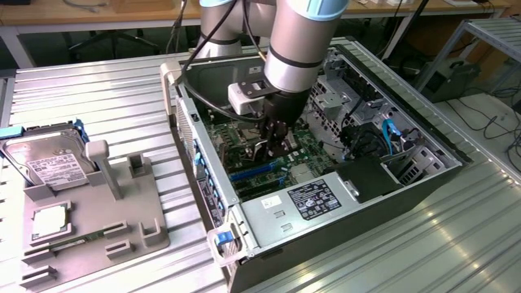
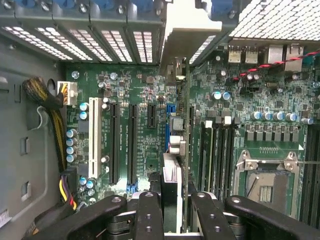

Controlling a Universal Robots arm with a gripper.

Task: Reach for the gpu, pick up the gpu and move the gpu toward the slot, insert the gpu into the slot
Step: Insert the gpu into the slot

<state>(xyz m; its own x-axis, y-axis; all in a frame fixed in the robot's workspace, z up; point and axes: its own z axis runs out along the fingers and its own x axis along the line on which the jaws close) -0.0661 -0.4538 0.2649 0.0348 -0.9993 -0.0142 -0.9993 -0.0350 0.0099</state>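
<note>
The claw is squeezed shut on the gpu, a thin card seen from its edge, with its pale metal end sticking out far ahead. From across the room I can see the claw hanging low inside the open computer case, right over the green motherboard. So the reaching and the picking up look done to me, and the carrying looks close to done too. The card sits just above the blue slot, lined up along it, but I cannot tell if its edge has gone down into the slot or only rests on top. That last push is what I think is left. Now I will count. There is one arm and one claw. There is one card in the claw. I see one blue slot peeking out under the card, two long black slots beside it, and one white slot past those. There is one square metal socket on the board. On the grey tray at the exterior view's left stand one hard drive, one small square chip, and one green memory stick.
</note>
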